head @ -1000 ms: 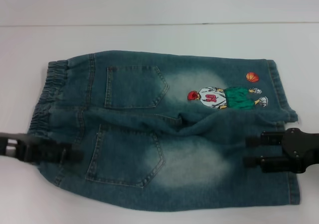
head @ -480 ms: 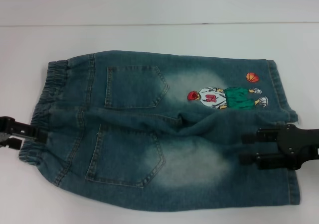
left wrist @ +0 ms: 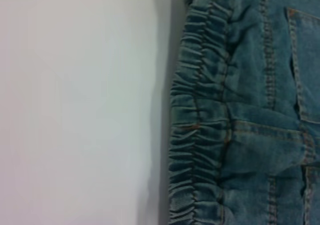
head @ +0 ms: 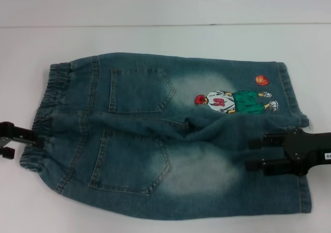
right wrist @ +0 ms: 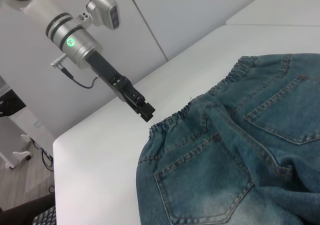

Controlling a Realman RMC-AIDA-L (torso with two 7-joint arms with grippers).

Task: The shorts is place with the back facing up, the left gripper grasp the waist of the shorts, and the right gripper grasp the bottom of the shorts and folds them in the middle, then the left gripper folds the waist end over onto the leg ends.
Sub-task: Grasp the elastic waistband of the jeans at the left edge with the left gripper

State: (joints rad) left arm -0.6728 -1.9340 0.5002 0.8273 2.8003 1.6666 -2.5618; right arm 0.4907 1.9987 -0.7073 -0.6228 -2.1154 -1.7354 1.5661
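Blue denim shorts (head: 155, 140) lie flat on the white table, back pockets up. The elastic waist (head: 51, 93) is on the left and the leg hems (head: 292, 93) on the right. A cartoon basketball patch (head: 232, 102) marks the far leg. My left gripper (head: 23, 145) is at the near end of the waistband, open, its upper finger reaching the fabric edge. The left wrist view shows the gathered waistband (left wrist: 200, 135) beside bare table. My right gripper (head: 249, 154) hovers open over the near leg, close to its hem. The right wrist view shows the left gripper (right wrist: 145, 112) just off the waistband (right wrist: 170, 122).
The white table (head: 165, 41) meets another white table along its back edge (head: 165, 25). In the right wrist view the table's corner (right wrist: 56, 142) drops off to the floor, where some equipment (right wrist: 15, 135) stands. The silver left arm (right wrist: 75, 35) slants down over that side.
My left gripper has pulled back leftward off the shorts to the waistband's edge, uncovering the near waist corner. My right gripper has shifted slightly left over the near leg.
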